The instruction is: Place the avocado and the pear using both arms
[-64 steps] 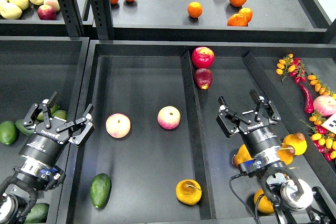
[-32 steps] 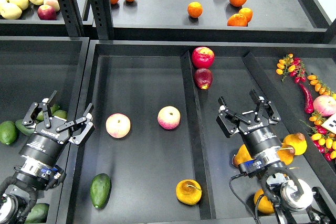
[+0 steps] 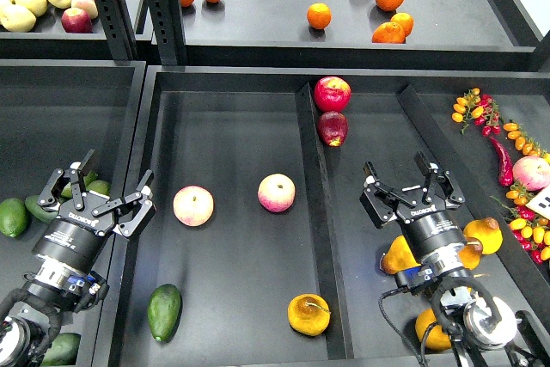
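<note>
Both fruits still wait to be picked up, so I judge the placing itself not yet begun. The avocado (image 3: 164, 312) lies on its side at the lower left of the centre bin (image 3: 232, 109), near the bin's left wall and close to the bottom edge of the frame. The pear (image 3: 308, 315) sits at the lower middle of the frame in that same bin, just beside the divider (image 3: 320, 238) that runs up the middle, its thin stem pointing to the right.

My left gripper (image 3: 96, 188) hangs at the left of the frame, above the wall between the left bin and the centre bin, fingers spread apart and holding nothing. It is up and left of the avocado, clear of it. My right gripper (image 3: 411, 185) is at the right of centre, over the right-hand compartment, fingers likewise parted and empty (several yellow-orange fruits (image 3: 400, 256) lie under and beside its wrist, none of them gripped).

Two pink-yellow peaches (image 3: 193, 205) rest higher in the centre bin, well apart from both task fruits. What is left, by my reckoning, is to pick up both fruits and place them.
</note>
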